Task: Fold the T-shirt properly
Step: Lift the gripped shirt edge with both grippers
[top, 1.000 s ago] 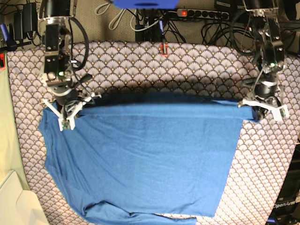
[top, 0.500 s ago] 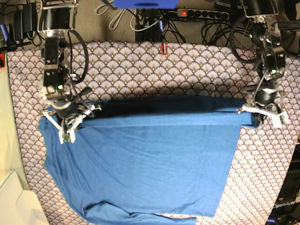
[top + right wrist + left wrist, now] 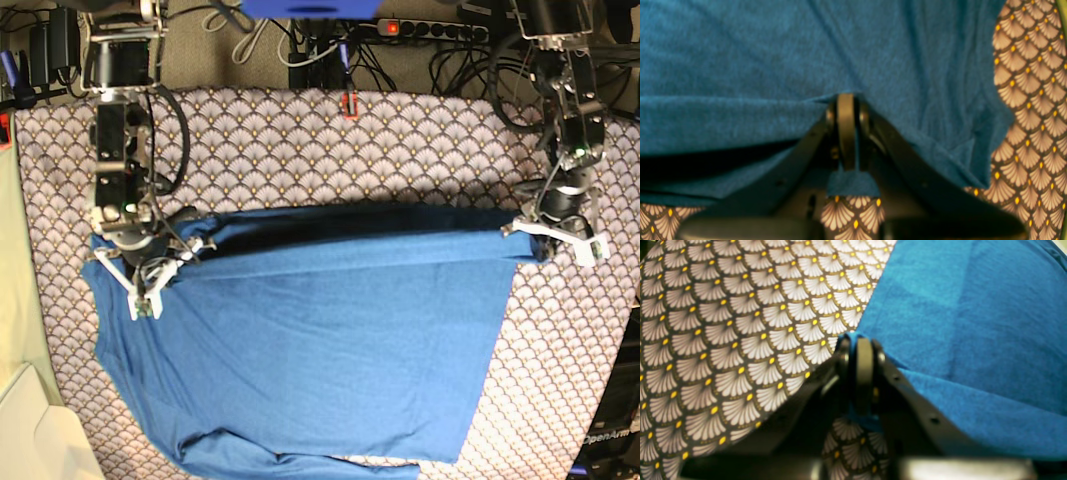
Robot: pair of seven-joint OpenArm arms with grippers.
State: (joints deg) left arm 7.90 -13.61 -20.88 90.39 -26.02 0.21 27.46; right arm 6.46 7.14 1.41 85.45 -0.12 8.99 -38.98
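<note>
The blue T-shirt (image 3: 320, 340) lies spread over the scale-patterned table (image 3: 330, 150), and its far edge is raised in a straight band between both grippers. At the left of the base view, my right gripper (image 3: 150, 278) is shut on the shirt's far-left corner. In the right wrist view the right gripper (image 3: 846, 100) pinches a fold of the T-shirt (image 3: 773, 60). My left gripper (image 3: 548, 238) is shut on the far-right corner. Seen from the left wrist, the left gripper (image 3: 858, 343) clamps the edge of the T-shirt (image 3: 973, 323), just above the cloth.
Cables and a power strip (image 3: 430, 30) lie beyond the table's far edge, with a small red object (image 3: 349, 104) at that edge. A pale cream surface (image 3: 30, 430) sits at the lower left. The shirt's near hem reaches the bottom of the base view.
The right gripper has carried its end of the shirt's far edge a little toward the near side. The right gripper moved more and dropped lower. The dark shadow under the raised edge has shifted with it.
</note>
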